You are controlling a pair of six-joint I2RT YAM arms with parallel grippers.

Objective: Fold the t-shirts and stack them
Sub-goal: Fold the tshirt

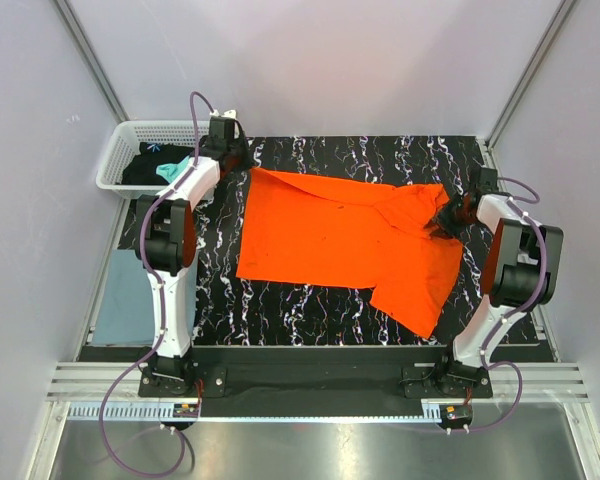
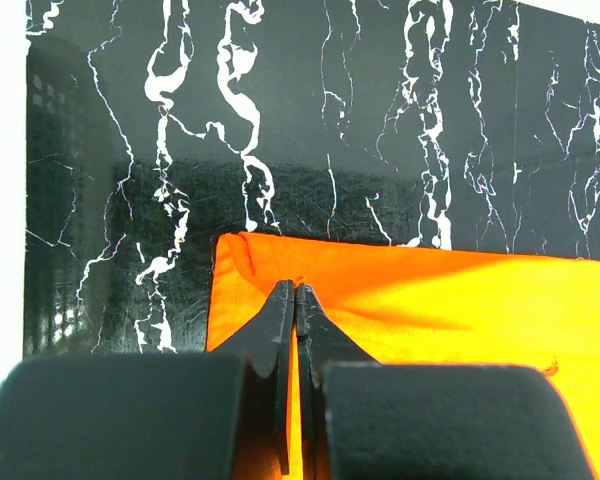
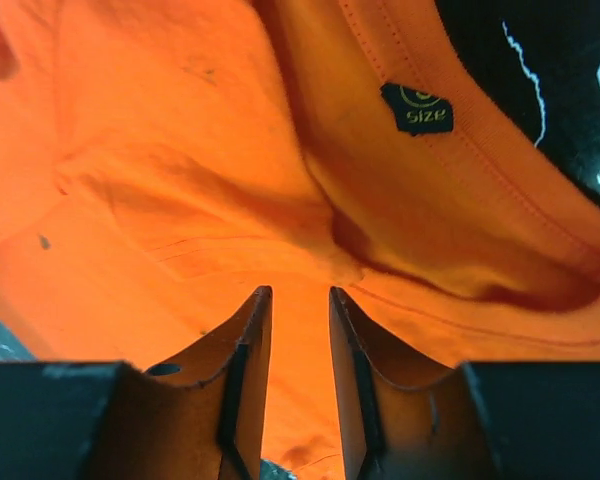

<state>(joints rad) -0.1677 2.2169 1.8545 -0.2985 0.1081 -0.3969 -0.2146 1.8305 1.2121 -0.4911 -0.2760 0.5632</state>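
Overhead, the orange t-shirt (image 1: 340,240) lies spread across the middle of the black marbled table (image 1: 310,310), one sleeve trailing toward 5 o'clock. My left gripper (image 1: 230,152) sits at the shirt's 10 o'clock corner and my right gripper (image 1: 448,217) at its 3 o'clock side, by the neck. Beyond the left arm, at 10 o'clock, the white basket (image 1: 115,165) holds a black tee (image 1: 145,172) and a teal tee (image 1: 170,168). A grey-blue tee (image 1: 125,290) lies flat on the table's 8 o'clock corner. From my left wrist, the fingertips (image 2: 283,300) are pressed together right over the orange corner, with bare table running off toward 12 o'clock. I cannot tell whether any hem is pinched between them. From my right wrist, the jaws stand a narrow slit apart with nothing clamped. They hover over bunched cloth just below the collar, and the size label (image 3: 417,107) sits at 1 o'clock. I judge the fold has yet to begin. If my left pinch holds only air, that corner will stay down when I lift and the fold will skew. If my right closes on this rumpled heap, it could catch both layers or just the collar rib. Either would drag the shirt sideways instead of folding it.
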